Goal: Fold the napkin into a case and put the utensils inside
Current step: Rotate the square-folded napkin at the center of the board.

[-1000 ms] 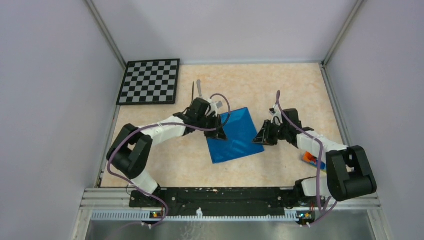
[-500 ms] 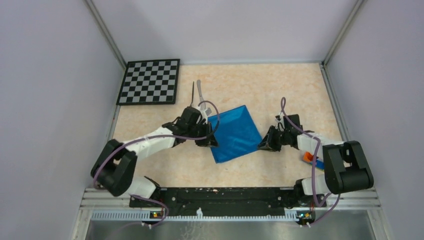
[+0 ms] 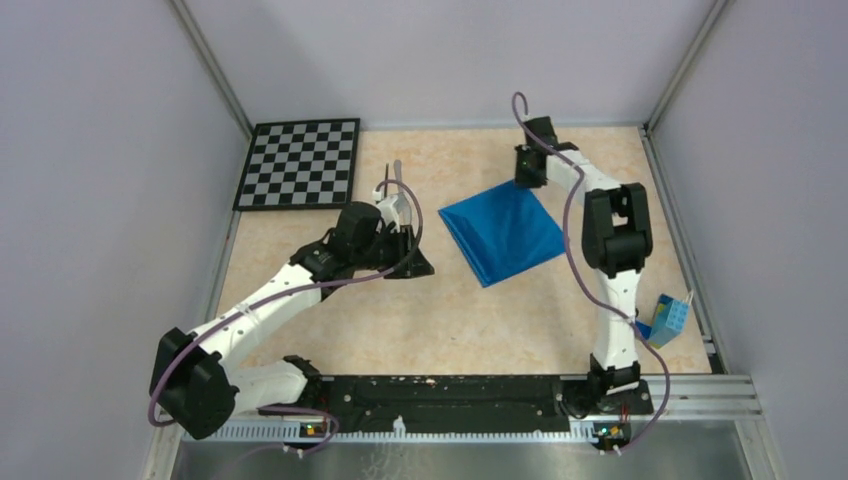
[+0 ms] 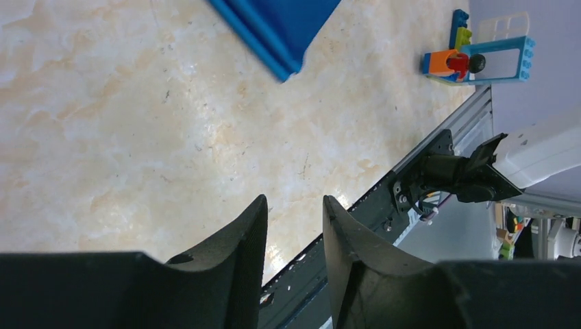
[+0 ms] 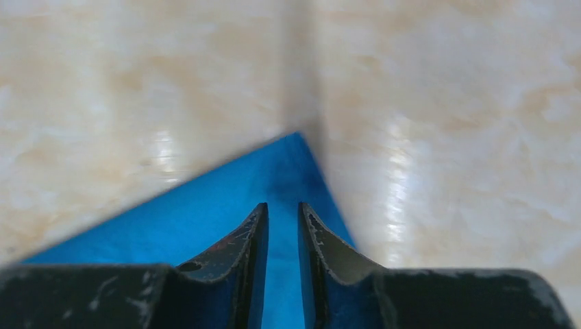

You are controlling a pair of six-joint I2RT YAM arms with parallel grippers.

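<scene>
One napkin (image 3: 505,232), right jaws at its far corner, grip unclear, left jaws released, apart

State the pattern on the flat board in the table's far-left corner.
The checkerboard has black and white squares, clearest in the top external view.

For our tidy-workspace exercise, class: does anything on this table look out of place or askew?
Two things. The blue napkin lies askew, its folded edges running diagonally to the edges of the table. Coloured toy bricks sit at the near right edge and look unrelated to the folding job.
</scene>
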